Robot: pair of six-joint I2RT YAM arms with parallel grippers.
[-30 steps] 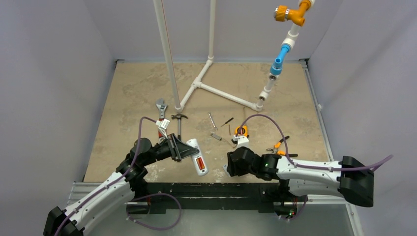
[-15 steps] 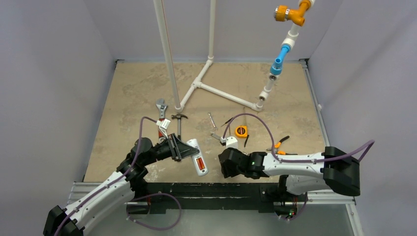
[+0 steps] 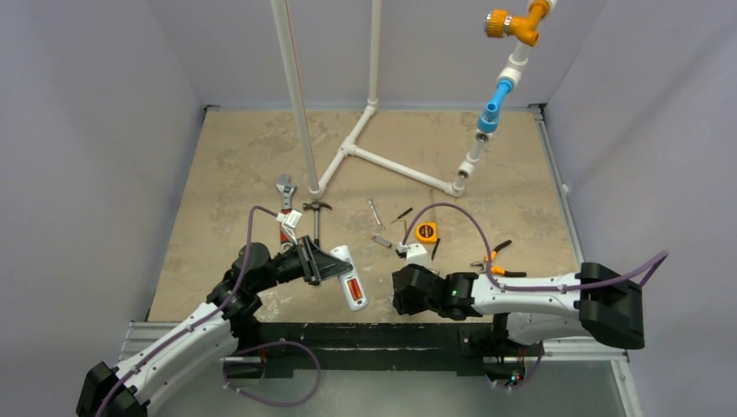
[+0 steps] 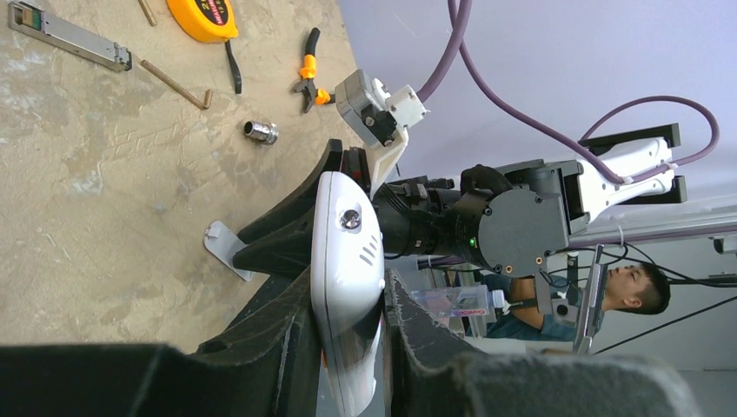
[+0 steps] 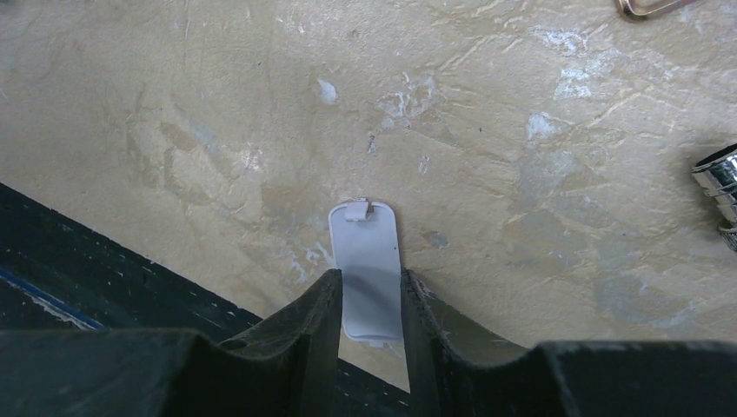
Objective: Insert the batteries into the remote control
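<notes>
In the top view, the left gripper [image 3: 325, 266] is clamped on the remote control [image 3: 347, 273], which sticks out to its right with the orange-red batteries [image 3: 352, 289] showing in the back. The right gripper [image 3: 401, 294] is low over the table [image 3: 226, 156], near the remote but apart from it.

In the left wrist view, both fingers [image 4: 278, 347] press the remote's sides.

In the right wrist view, the narrowly set jaws straddle a white battery cover [image 5: 365, 248] lying flat. Whether they pinch it cannot be told.
</notes>
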